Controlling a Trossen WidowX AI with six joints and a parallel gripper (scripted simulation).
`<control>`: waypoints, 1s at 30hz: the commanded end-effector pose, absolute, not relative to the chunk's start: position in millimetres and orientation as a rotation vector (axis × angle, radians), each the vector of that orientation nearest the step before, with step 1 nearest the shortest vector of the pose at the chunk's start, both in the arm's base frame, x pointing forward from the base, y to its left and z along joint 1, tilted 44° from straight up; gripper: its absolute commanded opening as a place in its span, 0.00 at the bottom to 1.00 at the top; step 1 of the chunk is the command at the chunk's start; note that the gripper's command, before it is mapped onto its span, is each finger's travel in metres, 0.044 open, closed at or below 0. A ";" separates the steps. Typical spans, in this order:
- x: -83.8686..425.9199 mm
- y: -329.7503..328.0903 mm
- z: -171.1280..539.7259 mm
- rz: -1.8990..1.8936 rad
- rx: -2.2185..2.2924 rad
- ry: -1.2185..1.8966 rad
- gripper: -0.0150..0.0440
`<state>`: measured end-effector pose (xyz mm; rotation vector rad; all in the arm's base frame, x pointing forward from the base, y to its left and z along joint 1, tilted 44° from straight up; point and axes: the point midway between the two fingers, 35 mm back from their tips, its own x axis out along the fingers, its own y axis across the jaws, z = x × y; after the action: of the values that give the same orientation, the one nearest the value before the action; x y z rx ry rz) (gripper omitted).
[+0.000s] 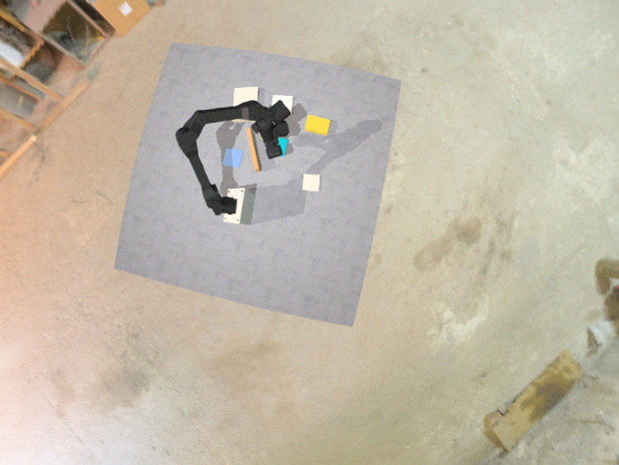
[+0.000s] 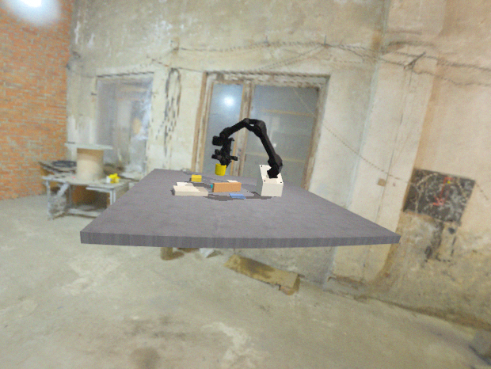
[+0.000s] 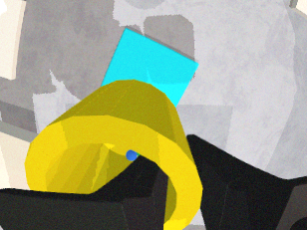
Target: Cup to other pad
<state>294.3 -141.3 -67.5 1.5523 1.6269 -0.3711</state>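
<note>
My gripper [image 2: 222, 162] [image 3: 176, 142] is shut on the wall of the yellow cup [image 2: 220, 169] [image 3: 112, 129], high above the table. The cup looks close to upright. A blue marble [image 3: 132, 155] shows inside it; the rest of the inside is largely hidden by a finger. The cyan pad [image 1: 284, 146] [image 3: 150, 64] lies below, partly covered by the arm in the top view and by the cup in the wrist view. The blue pad [image 1: 233, 157] [image 2: 237, 195] lies on the other side of the orange bar.
The upright orange bar [image 1: 254, 150] [image 2: 226, 187] stands between the pads. A cream block [image 1: 246, 94] [image 2: 190, 191] and a white block [image 1: 283, 101] lie behind the pads. A yellow block [image 1: 317, 125] [image 2: 196, 177] and a small white block [image 1: 310, 182] lie beyond the cyan pad.
</note>
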 end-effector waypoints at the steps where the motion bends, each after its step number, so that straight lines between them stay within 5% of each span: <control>1: 294.3 -147.7 -76.0 -0.374 1.549 1.634 0.25; 30: 302.2 -119.4 -113.2 -0.372 1.550 1.634 0.25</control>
<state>303.5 -128.1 -105.6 1.5383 1.6208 -0.3739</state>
